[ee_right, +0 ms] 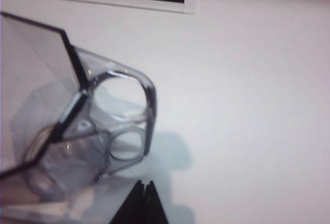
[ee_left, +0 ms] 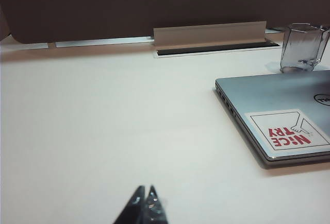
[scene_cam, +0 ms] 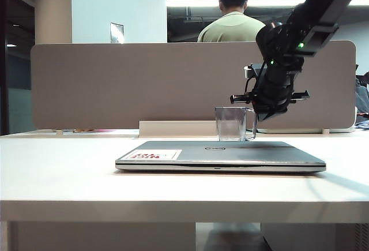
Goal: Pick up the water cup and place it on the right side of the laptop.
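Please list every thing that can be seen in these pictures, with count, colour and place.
water cup: one, clear bluish-grey, with a handle, behind the laptop
laptop: one, silver-grey, closed, in the middle of the table
sticker: one, white with red print, on the laptop lid
table: one, white
partition: one, grey-brown, along the table's far edge
person: one, light green shirt, behind the partition
right gripper: one, black, shut, empty, beside the cup's handle
left gripper: one, black, shut, over bare table left of the laptop
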`<state>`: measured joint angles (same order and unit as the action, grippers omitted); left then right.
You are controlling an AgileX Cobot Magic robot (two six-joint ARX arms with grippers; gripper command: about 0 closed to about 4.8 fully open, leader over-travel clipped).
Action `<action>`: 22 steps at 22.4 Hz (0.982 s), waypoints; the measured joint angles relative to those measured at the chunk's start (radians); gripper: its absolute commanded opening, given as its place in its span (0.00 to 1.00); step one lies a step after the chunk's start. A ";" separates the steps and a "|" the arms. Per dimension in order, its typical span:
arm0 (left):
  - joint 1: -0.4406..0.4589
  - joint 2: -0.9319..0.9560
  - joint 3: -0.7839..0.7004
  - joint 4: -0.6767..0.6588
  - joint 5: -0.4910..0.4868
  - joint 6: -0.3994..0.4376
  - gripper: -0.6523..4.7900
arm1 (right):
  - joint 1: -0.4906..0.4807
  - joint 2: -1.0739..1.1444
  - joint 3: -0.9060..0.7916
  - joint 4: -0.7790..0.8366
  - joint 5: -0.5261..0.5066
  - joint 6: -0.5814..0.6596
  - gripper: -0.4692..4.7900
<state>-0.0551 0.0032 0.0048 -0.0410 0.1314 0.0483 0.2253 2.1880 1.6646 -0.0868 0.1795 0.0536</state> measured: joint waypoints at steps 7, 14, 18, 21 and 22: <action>0.000 0.000 0.000 0.000 0.000 0.000 0.11 | -0.028 -0.024 0.000 -0.071 -0.024 0.009 0.07; 0.000 0.000 0.000 0.000 0.000 0.000 0.11 | -0.092 -0.026 0.000 -0.077 -0.182 0.053 0.18; 0.000 0.000 0.000 0.000 0.000 0.000 0.11 | -0.111 -0.024 0.000 -0.077 -0.251 0.052 0.22; 0.000 0.000 0.000 0.000 0.000 0.000 0.11 | -0.110 -0.010 0.000 -0.057 -0.283 0.047 0.31; 0.000 0.000 0.000 0.000 0.000 0.000 0.11 | -0.108 0.001 0.000 -0.041 -0.324 0.045 0.33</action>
<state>-0.0551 0.0029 0.0048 -0.0414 0.1314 0.0483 0.1173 2.1887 1.6646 -0.1276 -0.1448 0.0990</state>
